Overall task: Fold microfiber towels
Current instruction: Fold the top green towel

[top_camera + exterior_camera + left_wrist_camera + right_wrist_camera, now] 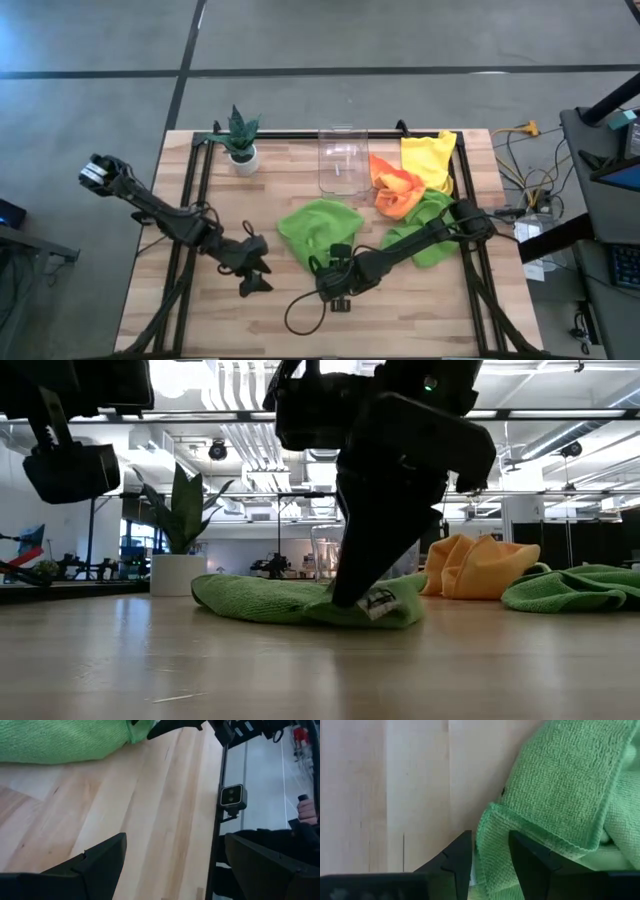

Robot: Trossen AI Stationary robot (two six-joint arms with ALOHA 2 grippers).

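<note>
A lime green towel [318, 230] lies crumpled on the wooden table's middle, its near part flat on the wood [270, 598]. My right gripper [333, 272] points steeply down at its near corner and is part open around it [490, 842]. To the towel's left my left gripper [255, 278] hangs open above bare wood [172, 845], touching nothing. An orange towel [395, 192], a yellow towel [430, 160] and a second lime green towel [432, 235] lie heaped at the far right. My right gripper has the lime green towel's near corner, at its hemmed edge [492, 827], between its two parted fingers. A white tag [381, 600] shows beside them. The fingers come from above, slanting down from the right. The corner still lies on the table and the cloth is slack.
A clear plastic bin [342, 158] stands at the far middle and a small potted plant [240, 140] at the far left. A black cable loop [298, 315] hangs near the front edge. A person's hand [307, 810] shows beyond the table's frame.
</note>
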